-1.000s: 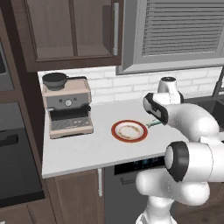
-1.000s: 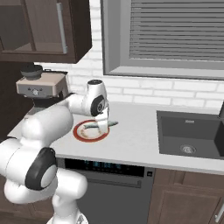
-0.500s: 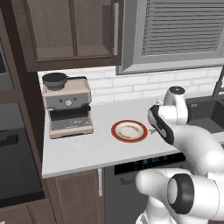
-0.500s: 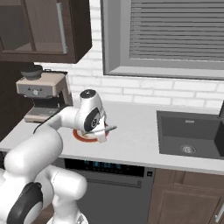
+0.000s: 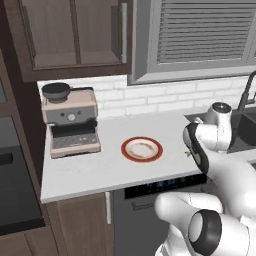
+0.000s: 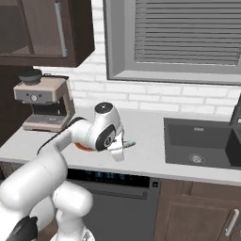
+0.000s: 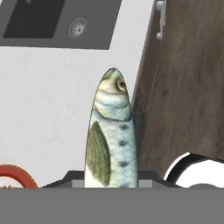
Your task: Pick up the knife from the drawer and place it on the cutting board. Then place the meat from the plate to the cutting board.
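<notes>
Counter (image 5: 90, 172): white; coffee machine (image 5: 70, 120) at left
Plate (image 5: 142, 149): bare centre
Gripper (image 7: 111, 181): clenched on fish (image 7: 110, 131), above counter's front edge

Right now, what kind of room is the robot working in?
A home-style kitchen, rendered in simulation. An espresso machine stands on a white counter under dark wood cabinets, a sink is set into the counter below a blinded window, and the gripper holds a fish.
</notes>
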Tool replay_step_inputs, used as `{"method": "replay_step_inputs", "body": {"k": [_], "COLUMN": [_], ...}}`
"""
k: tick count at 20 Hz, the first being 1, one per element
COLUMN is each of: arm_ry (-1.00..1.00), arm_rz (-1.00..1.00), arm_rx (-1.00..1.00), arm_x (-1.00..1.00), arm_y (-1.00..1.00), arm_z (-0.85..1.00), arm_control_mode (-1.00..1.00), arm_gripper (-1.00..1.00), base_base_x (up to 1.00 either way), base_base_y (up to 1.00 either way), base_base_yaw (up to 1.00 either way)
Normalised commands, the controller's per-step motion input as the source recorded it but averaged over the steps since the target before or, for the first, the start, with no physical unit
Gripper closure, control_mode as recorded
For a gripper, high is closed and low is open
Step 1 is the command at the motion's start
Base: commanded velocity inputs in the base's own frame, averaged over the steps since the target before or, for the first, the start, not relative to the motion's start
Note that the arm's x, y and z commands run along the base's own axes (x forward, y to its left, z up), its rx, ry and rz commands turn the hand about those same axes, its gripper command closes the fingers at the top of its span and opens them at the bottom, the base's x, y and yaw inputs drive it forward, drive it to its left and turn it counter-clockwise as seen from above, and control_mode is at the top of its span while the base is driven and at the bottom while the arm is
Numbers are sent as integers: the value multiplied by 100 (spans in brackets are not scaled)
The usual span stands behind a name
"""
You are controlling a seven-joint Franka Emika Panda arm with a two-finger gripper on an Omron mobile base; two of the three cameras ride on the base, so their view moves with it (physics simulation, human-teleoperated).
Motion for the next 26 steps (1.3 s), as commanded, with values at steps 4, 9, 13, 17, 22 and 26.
{"method": "replay_step_inputs", "body": {"k": [4,9,13,17,22,26], "arm_ry": [0,0,0,0,0,0], "arm_rz": [0,0,0,0,0,0], "arm_rx": [0,0,0,0,0,0], "arm_x": [0,0,0,0,0,0], "arm_y": [0,0,0,0,0,0], "arm_z": [0,0,0,0,0,0], "arm_control_mode": [100,100,100,100,100,100], "arm_gripper": [100,100,100,100,100,100], "base_base_x": [-33,-5,0,0,0,0], "base_base_y": [-100,-100,-100,-100,-100,-100], "base_base_yaw": [-6,-1,0,0,0,0]}}
